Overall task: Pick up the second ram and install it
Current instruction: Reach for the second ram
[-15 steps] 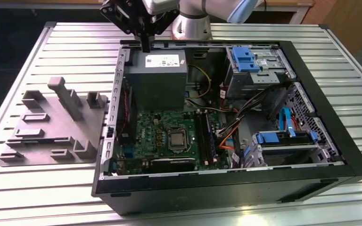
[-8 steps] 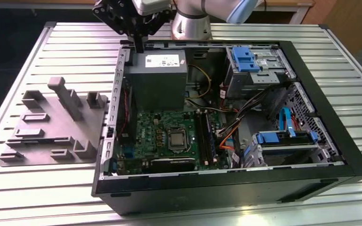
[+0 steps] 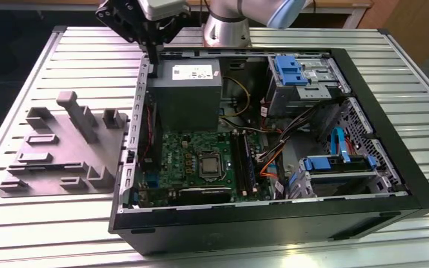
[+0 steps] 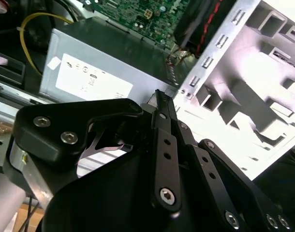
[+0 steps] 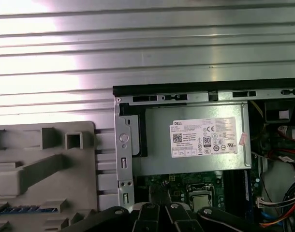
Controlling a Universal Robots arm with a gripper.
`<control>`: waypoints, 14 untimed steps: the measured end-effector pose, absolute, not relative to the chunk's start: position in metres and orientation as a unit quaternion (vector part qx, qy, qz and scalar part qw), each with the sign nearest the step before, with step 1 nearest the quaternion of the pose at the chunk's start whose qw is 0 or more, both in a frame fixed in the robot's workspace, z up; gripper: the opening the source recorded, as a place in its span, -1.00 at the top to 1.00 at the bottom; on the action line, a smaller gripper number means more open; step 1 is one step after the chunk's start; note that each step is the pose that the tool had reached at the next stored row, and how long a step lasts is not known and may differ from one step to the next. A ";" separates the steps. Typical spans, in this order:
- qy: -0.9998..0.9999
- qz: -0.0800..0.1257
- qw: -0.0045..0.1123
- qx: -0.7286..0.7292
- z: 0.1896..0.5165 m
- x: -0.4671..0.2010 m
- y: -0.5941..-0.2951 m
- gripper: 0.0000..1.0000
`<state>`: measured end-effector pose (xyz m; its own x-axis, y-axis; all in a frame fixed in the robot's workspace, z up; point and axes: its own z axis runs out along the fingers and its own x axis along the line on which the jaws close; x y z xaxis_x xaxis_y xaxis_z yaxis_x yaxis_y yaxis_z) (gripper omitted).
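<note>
Hovering above the side wall of the open computer case point(image 3: 274, 229), the jaws sit closed.

Case wall point(image 3: 141, 111) beneath end effector point(image 3: 154, 56).

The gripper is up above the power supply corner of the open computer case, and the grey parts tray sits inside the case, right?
Not quite. The grey parts tray lies outside the computer case, on the slatted table at the exterior view's left, as the exterior view shows. The gripper is indeed above the power supply corner.
</note>
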<state>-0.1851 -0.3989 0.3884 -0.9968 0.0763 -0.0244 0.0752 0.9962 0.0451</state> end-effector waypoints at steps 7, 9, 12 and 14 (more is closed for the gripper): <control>0.999 0.022 0.013 0.038 0.387 -0.201 -0.399 0.80; 0.999 0.022 0.013 0.038 0.386 -0.206 -0.399 0.80; 0.999 0.022 0.013 0.038 0.386 -0.213 -0.399 0.80; 0.999 0.022 0.013 0.038 0.385 -0.219 -0.399 0.80</control>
<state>-0.2189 -0.3990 0.3852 -0.9968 0.0762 -0.0245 0.0750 0.9962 0.0451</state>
